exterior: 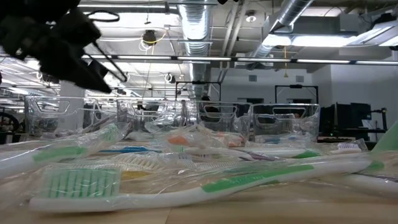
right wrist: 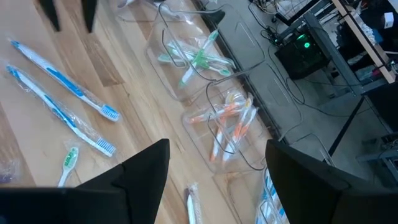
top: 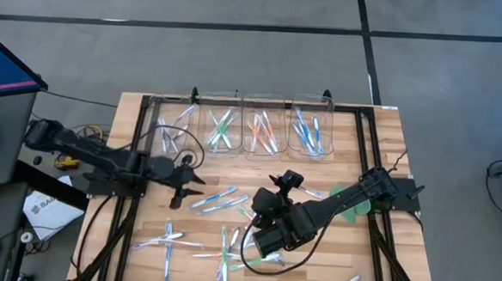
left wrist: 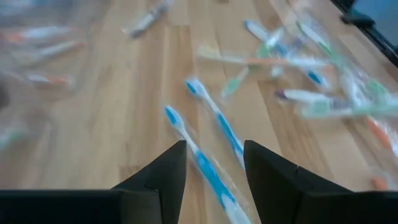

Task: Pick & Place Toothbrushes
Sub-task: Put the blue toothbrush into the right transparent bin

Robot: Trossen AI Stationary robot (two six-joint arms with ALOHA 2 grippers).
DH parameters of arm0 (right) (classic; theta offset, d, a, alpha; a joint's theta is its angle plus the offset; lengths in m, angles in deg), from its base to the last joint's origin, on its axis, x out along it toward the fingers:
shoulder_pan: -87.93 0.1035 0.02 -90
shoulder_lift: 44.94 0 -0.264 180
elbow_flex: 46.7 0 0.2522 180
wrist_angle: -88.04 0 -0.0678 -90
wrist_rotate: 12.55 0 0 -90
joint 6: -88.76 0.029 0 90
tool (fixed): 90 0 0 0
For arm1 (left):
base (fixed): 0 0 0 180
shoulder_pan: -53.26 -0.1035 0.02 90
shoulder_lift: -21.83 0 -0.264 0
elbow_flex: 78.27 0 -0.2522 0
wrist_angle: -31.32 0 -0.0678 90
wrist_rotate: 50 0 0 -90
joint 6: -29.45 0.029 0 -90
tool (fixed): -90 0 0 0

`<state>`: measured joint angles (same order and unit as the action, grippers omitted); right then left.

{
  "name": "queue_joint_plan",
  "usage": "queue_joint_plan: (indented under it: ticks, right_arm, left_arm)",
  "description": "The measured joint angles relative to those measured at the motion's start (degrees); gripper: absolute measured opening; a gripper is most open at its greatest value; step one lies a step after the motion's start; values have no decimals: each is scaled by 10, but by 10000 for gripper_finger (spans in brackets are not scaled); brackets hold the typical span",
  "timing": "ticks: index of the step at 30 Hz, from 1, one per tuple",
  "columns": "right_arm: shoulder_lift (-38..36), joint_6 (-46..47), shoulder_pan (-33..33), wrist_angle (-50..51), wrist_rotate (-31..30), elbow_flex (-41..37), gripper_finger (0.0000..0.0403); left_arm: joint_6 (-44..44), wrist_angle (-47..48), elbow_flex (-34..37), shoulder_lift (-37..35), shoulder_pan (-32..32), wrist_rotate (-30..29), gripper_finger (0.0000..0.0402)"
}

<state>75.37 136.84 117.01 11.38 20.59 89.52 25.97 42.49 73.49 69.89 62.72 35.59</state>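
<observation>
High view: the left hand (top: 199, 185) hovers open and empty over the bench (top: 374, 259), just beside two blue toothbrushes (top: 214, 199). The right hand (top: 282, 181) is also open and empty, near the middle. More toothbrushes lie scattered along the front; others sit sorted in clear bins (top: 265, 124) at the back.

You're in an industrial lab: exposed ceiling ducts (exterior: 198, 25) upper centre, strip lights (exterior: 186, 60), concrete floor (top: 238, 54), wooden workbench (top: 125, 237)
</observation>
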Motion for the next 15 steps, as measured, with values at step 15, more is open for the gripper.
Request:
queue_joint_plan:
  ticks: [15]
  right_arm:
    - [0, 0, -5, -1, 0, 0, 260]
  left_arm:
    - [-50, -129, 135, 0, 58, 2, 153]
